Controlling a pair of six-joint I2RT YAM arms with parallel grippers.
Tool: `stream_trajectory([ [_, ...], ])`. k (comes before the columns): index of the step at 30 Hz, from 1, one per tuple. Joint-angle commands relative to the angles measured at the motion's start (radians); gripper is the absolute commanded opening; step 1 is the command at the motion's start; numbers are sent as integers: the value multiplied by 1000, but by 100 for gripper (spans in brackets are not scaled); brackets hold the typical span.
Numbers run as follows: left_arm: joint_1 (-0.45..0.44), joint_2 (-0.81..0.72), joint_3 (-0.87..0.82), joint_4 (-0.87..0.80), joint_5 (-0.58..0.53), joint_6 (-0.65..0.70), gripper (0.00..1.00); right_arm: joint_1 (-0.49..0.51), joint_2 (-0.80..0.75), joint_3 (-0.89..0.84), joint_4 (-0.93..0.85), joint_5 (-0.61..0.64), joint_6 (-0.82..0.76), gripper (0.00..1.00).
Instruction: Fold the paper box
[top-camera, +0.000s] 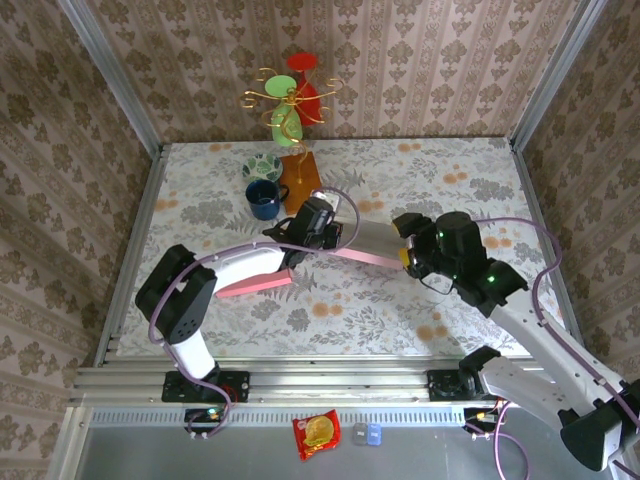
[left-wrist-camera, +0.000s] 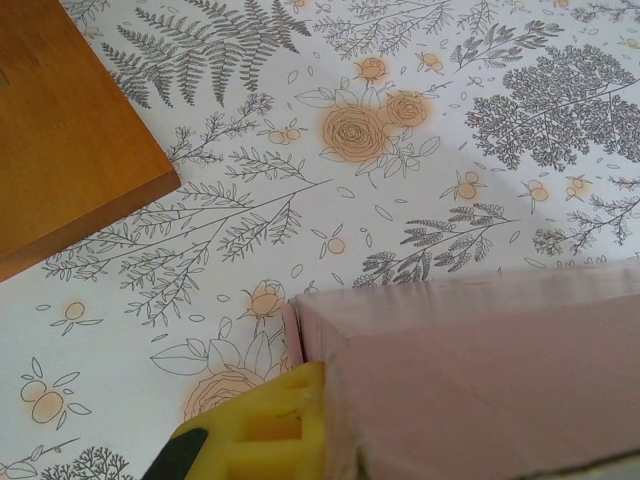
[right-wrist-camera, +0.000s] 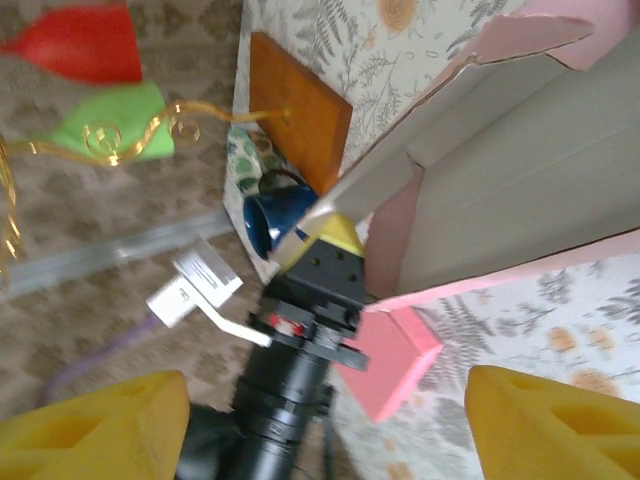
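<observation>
Shows the paper box (top-camera: 372, 243) held up above the middle of the tabletop (top-camera: 450, 180). Finds the left tool (top-camera: 325, 232) at its left end, one yellow finger (left-wrist-camera: 265, 435) touching the pink wall; the wall is clamped. Has the right tool (top-camera: 405, 257) spread wide, just right.

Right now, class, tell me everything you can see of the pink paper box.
The paper box is pink card outside and pale beige inside. It is unfinished: walls and flaps stand open at slants. It is held mid-table above the floral cloth, one pink panel flat beneath the left arm. One of that arm's yellow fingers touches a raised corner.
</observation>
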Motion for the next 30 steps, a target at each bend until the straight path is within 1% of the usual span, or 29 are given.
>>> stream_trajectory([
  [1, -14, -21, -35, 24, -45, -24, 0, 8, 47, 8, 25, 81, 235, 67],
  [5, -24, -22, -54, 42, -61, -39, 0, 17, 127, 41, 5, 69, 278, 58],
  [9, -31, -22, -60, 48, -66, -46, 0, 19, 191, 45, 52, 88, 325, 53],
  [17, -37, -20, -59, 42, -67, -49, 0, 19, 293, 66, 164, 112, 352, 47],
  [23, -37, -18, -53, 36, -67, -48, 0, 19, 320, 94, 155, 109, 342, 45],
  [30, -38, -21, -52, 31, -66, -51, 0, 6, 388, 86, 205, 83, 357, 36],
])
